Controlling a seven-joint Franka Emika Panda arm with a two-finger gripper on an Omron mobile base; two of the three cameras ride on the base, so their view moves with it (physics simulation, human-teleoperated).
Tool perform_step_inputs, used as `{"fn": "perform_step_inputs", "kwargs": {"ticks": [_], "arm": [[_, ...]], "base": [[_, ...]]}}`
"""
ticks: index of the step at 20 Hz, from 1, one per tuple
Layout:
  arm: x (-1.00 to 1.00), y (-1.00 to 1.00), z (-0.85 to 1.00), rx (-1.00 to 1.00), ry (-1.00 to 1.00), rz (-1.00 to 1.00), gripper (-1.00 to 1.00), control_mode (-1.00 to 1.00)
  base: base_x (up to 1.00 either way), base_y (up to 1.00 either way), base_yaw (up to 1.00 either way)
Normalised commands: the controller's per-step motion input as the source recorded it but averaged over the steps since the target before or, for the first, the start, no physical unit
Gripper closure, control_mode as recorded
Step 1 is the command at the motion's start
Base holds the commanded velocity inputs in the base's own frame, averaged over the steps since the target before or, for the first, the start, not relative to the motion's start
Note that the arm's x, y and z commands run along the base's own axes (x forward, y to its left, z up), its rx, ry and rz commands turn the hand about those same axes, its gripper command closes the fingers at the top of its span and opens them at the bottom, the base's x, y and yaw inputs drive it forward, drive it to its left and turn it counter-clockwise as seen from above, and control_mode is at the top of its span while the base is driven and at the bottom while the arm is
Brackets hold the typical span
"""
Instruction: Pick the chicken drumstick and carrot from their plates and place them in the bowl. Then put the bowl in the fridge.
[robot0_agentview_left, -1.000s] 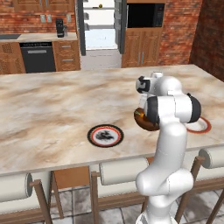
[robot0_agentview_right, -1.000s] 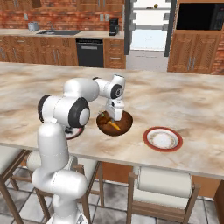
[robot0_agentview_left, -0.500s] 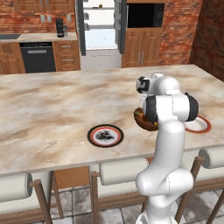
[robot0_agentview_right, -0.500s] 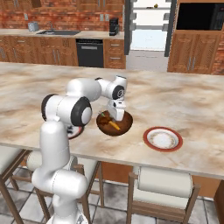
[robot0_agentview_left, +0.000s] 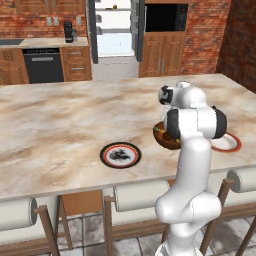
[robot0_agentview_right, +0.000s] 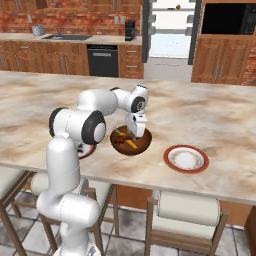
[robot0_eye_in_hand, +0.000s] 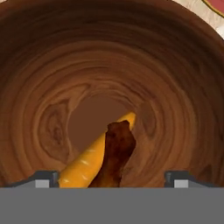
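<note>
Gripper is seen spread wide low in the hand view, pinching nothing, with carrot and drumstick lying between its tips inside the bowl (mid-frame in right base view); a straight lift clear is advised before the rim is grasped.

A broad beige marbled surface carries three things near its near edge. The brown bowl sits in the middle. A plain white red-rimmed plate lies just right of it, and a dark-patterned red-rimmed plate lies well left.
</note>
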Motion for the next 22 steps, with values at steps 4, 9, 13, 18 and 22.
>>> {"fn": "perform_step_inputs", "kwargs": {"ticks": [4, 9, 13, 18, 22], "arm": [[-0.11, -0.08, 0.26, 0.00, -0.09, 0.00, -1.00, -1.00], [-0.40, -0.01, 0.17, 0.00, -0.11, 0.00, -1.00, -1.00], [-0.60, -0.08, -0.01, 0.00, -0.13, -0.02, -1.00, -1.00], [-0.61, -0.02, -0.08, 0.00, -0.21, -0.08, -1.00, -1.00], [-0.15, -0.03, -0.11, 0.00, -0.08, -0.07, -1.00, -1.00]], "base": [[0.00, 0.00, 0.00], [0.00, 0.00, 0.00], [0.00, 0.00, 0.00], [0.00, 0.00, 0.00], [0.00, 0.00, 0.00]]}}
